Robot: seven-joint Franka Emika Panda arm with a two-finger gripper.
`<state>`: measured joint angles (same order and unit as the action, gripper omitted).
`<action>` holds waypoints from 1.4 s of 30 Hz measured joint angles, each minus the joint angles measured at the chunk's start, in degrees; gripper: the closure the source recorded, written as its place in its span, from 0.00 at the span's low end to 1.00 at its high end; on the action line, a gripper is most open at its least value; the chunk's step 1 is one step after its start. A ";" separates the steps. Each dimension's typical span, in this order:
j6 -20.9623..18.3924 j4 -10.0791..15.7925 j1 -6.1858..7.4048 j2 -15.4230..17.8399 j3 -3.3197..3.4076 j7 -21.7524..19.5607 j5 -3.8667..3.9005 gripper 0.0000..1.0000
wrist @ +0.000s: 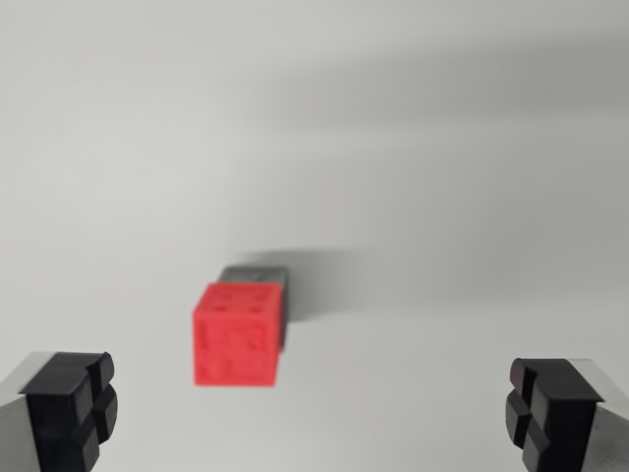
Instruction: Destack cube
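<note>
Your gripper (314, 413) stands spread wide and holds nothing: one black fingertip (71, 403) sits in the lower corner at the wrist view's left, the other in the lower corner at the wrist view's right, with bare surface between them. Neither pad touches anything. Look outward from the gap and you meet the red cube (236, 334), a little to the wrist view's left of the midline between your fingers and well apart from both pads. Its top face seems to carry raised or sunken marks, but the picture is too soft for you to read them. Directly under it, and showing only as a thin grey edge along the far side, is what looks like a second block, the grey cube (254, 274); how squarely the red one rests on it you cannot tell from here. Both stand on a plain white table (442, 147), where a soft shadow runs off toward the wrist view's right. Judged from this, you have done none of the destacking yet: the stack is whole and nothing is grasped. What is left is all of it, namely centring over the red cube, descending, closing, lifting it clear and setting it on the table beside the grey one.
</note>
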<state>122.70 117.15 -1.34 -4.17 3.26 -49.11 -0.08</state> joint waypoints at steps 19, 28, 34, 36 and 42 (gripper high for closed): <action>7.28 9.60 1.43 1.68 -0.72 -2.06 0.00 0.00; 11.29 14.28 2.14 2.04 -1.25 -3.27 0.00 0.00; 14.61 17.85 2.77 2.07 -1.73 -4.30 0.00 0.00; 15.41 18.68 2.94 2.07 -1.82 -4.55 0.00 0.00; 18.78 21.90 3.62 1.73 -2.27 -5.63 0.00 0.00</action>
<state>141.48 139.05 2.28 -2.44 0.99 -54.74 -0.08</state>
